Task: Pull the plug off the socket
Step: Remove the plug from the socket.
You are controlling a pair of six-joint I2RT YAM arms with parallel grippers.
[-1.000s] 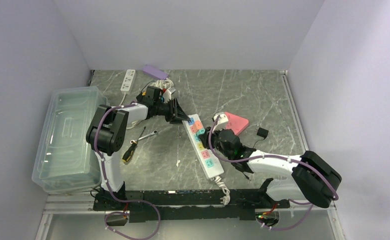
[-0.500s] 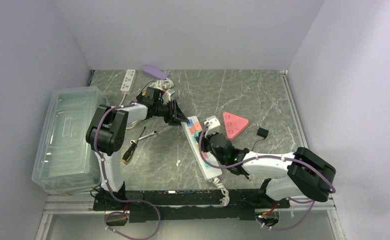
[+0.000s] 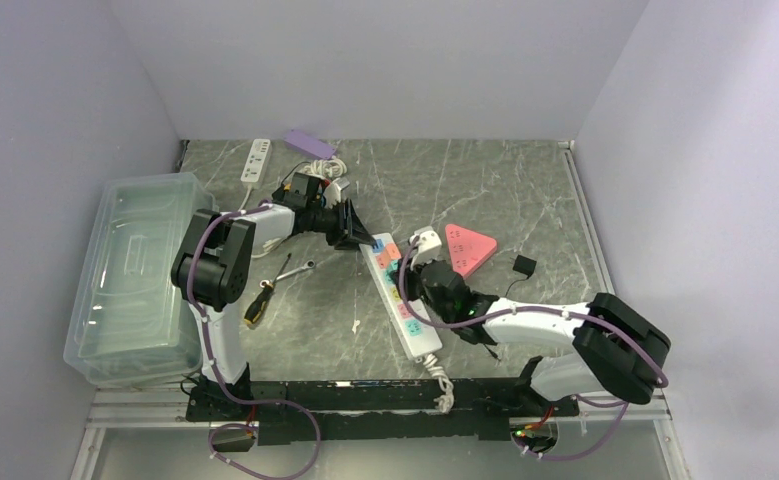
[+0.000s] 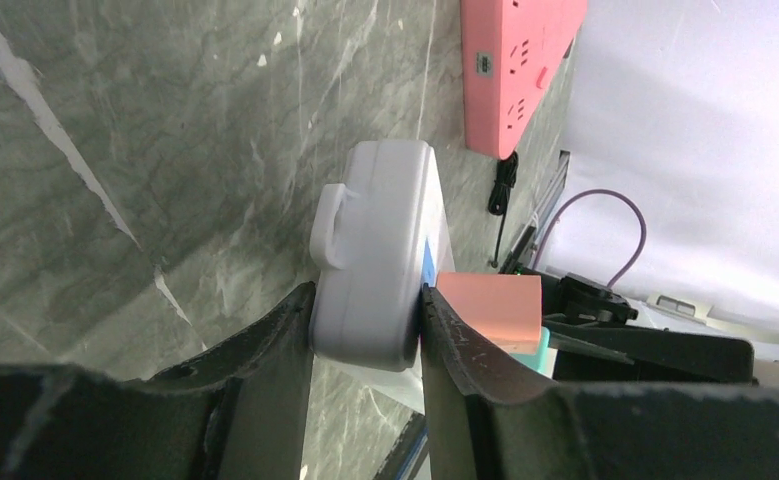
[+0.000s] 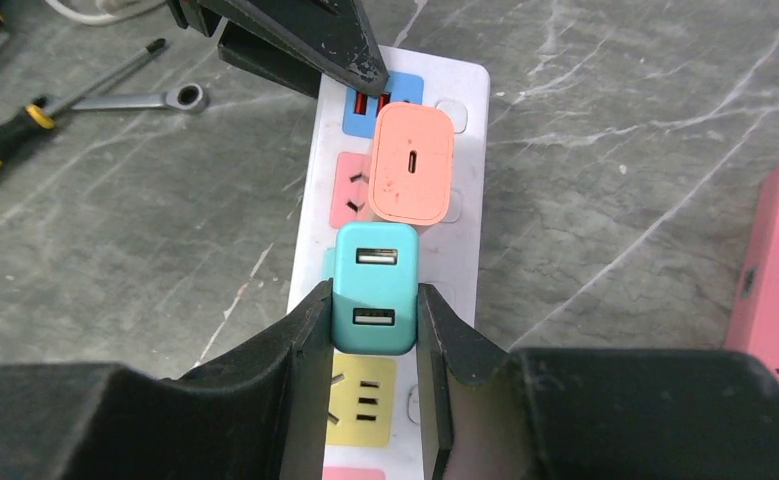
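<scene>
A white power strip (image 3: 406, 305) with coloured sockets lies mid-table, and also shows in the right wrist view (image 5: 463, 130). A teal USB plug (image 5: 374, 285) and an orange plug (image 5: 412, 163) stand in it. My right gripper (image 5: 373, 322) is shut on the teal plug, one finger on each side, and it shows in the top view (image 3: 423, 278) too. My left gripper (image 4: 366, 325) is shut on the strip's far end (image 4: 377, 240), and it appears in the top view (image 3: 361, 236) as well. The orange plug (image 4: 489, 311) shows just behind it.
A pink triangular socket block (image 3: 468, 247) lies right of the strip, with a black piece (image 3: 524, 264) further right. A wrench (image 3: 293, 268) and a screwdriver (image 3: 258, 303) lie to the left. A clear bin (image 3: 130, 275) stands at the left edge. Another white strip (image 3: 256, 158) lies at the back.
My right gripper has moved slightly left, still closed around the teal plug. The strip has shifted slightly left. The left gripper holds its place.
</scene>
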